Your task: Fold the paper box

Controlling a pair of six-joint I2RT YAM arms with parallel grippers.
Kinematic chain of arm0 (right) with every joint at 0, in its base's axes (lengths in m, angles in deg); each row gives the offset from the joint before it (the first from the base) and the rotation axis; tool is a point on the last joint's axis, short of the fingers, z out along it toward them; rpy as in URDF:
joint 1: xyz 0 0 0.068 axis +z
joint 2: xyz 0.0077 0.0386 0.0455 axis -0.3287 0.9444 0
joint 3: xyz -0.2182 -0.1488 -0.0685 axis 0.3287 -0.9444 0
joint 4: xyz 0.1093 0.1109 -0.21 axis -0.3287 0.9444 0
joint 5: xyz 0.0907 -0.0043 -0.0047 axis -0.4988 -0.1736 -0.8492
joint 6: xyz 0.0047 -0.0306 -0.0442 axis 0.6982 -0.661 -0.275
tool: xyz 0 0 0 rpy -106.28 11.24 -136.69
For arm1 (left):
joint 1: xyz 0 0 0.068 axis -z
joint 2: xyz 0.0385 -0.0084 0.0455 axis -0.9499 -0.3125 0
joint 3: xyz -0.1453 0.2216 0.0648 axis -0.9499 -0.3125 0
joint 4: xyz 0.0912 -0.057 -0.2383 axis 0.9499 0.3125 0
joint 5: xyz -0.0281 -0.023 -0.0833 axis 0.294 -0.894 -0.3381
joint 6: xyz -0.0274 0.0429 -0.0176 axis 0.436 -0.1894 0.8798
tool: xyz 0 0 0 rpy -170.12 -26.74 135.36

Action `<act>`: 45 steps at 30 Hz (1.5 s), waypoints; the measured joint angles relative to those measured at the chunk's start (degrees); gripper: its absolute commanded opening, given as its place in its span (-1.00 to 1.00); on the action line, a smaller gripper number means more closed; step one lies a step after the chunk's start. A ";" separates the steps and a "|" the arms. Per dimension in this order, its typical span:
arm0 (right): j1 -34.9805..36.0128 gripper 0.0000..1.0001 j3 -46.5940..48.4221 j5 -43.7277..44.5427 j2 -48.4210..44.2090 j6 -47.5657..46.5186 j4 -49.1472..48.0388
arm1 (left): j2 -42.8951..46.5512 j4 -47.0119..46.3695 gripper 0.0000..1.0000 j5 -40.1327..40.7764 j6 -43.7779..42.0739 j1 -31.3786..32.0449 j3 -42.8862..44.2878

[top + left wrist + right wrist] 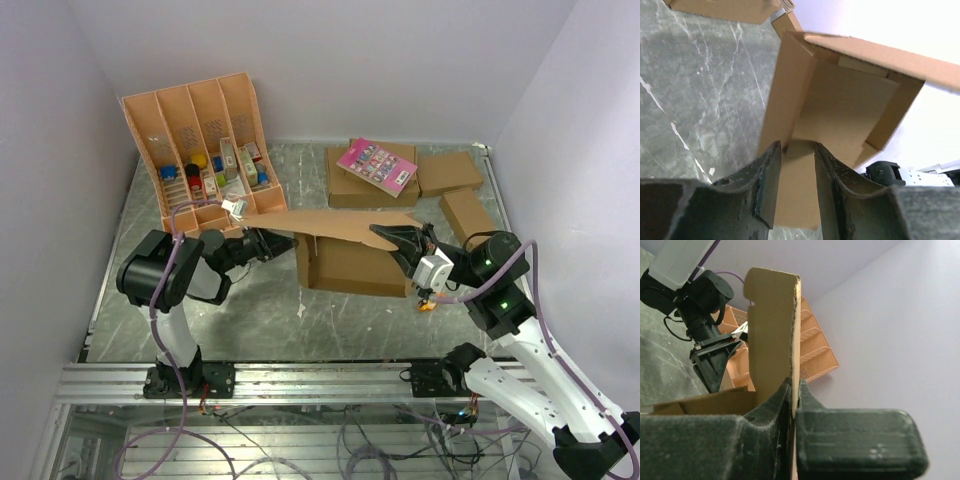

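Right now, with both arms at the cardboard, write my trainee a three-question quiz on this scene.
1. True or false: the right gripper is clamped on a flap of the paper box.
2. Pick one. The pink packet lies: A) on a small brown box at the back; B) inside the paper box; C) in the right gripper.
3. Fill the gap: the orange compartment tray stands at the back on the ___ arm's side.

Key: 1 true; 2 A; 3 left.
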 measured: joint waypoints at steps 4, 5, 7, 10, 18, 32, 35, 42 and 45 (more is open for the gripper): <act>0.00 -1.00 -0.33 0.39 0.17 -0.24 0.57 | 0.83 -0.13 -0.02 0.02 1.05 1.01 -1.16; 0.00 -1.00 -0.37 0.44 0.22 -0.26 0.59 | 0.85 -0.20 0.02 0.02 1.11 1.64 -1.16; -0.04 -1.00 -0.44 0.57 0.28 -0.26 0.57 | 0.83 -0.22 0.06 0.02 1.18 2.64 -1.16; -0.04 -1.00 -0.46 0.59 0.28 -0.28 0.59 | -0.07 -0.46 0.05 0.07 1.03 3.89 -1.14; -0.04 -1.00 -0.46 0.59 0.28 -0.74 1.64 | -3.10 -0.35 0.10 0.04 0.26 4.87 -0.83; -0.17 -1.00 -0.44 1.75 -1.51 -1.64 4.17 | 26.27 6.34 0.50 0.83 -11.26 -11.93 -13.53; -0.22 -1.00 -0.33 1.70 -1.57 -1.22 4.39 | 27.74 11.67 0.51 1.68 -14.64 -12.50 -11.15; -0.26 -1.00 1.46 1.16 -1.53 0.96 4.44 | 15.87 12.92 0.20 1.88 -15.89 -12.83 -4.42; -0.28 -1.00 2.32 0.63 -1.49 1.99 4.42 | 8.74 11.10 0.20 1.70 -14.53 -12.85 -3.04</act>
